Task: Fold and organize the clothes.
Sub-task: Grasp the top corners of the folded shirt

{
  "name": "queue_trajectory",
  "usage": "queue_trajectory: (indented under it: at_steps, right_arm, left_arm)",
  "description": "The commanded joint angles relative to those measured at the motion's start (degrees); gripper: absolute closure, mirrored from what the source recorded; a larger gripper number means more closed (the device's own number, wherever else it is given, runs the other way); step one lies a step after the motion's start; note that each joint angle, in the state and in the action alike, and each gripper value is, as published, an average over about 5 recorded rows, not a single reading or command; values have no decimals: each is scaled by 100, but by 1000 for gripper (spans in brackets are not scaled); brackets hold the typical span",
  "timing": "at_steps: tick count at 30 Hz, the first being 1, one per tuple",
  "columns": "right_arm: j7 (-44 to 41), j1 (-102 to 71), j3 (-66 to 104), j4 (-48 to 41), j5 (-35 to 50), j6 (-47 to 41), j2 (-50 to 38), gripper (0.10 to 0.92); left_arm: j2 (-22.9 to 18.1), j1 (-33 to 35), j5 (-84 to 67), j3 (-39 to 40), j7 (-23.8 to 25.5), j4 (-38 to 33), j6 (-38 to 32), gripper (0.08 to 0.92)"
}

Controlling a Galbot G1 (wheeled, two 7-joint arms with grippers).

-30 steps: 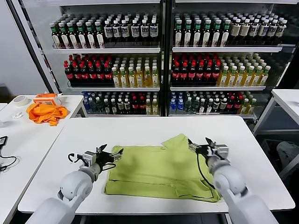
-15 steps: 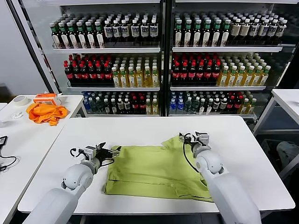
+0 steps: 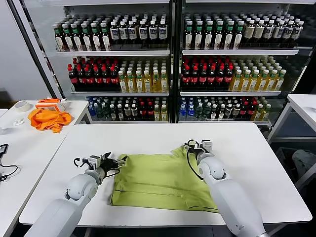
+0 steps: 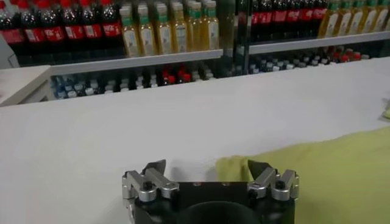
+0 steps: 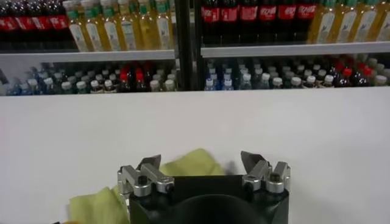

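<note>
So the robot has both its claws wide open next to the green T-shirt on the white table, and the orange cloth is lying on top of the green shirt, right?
Almost. The orange cloth is not on the green T-shirt; the head view shows it on a separate table off to the robot's left. The rest holds: the left gripper and the right gripper are both open at the shirt's far corners on the white table.

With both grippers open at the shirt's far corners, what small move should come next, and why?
Probably lower and close: the left gripper and right gripper stand open over the far corners of the lime yellow-green cotton T-shirt, lying flat and ungrasped on the white table.
</note>
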Motion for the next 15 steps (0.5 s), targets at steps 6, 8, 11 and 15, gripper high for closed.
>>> queue_trajectory:
  at_steps: [6,8,11,15]
  right_arm:
    - [-57,65,-61,-169,19,-30,75,377]
    - [-78,63,-58,-200,19,-15,88,429]
    - [-92,50,-49,-217,22,-12,103,516]
    - [-101,48,-38,-242,25,1,121,637]
  left_arm:
    - [-77,-56,-44,47,99,147,-58,228]
    - [-87,-33,-42,51,104,134,-57,284]
    - [-100,15,-40,48,136,104,-58,371]
    - [-122,82,-38,47,167,64,-83,484]
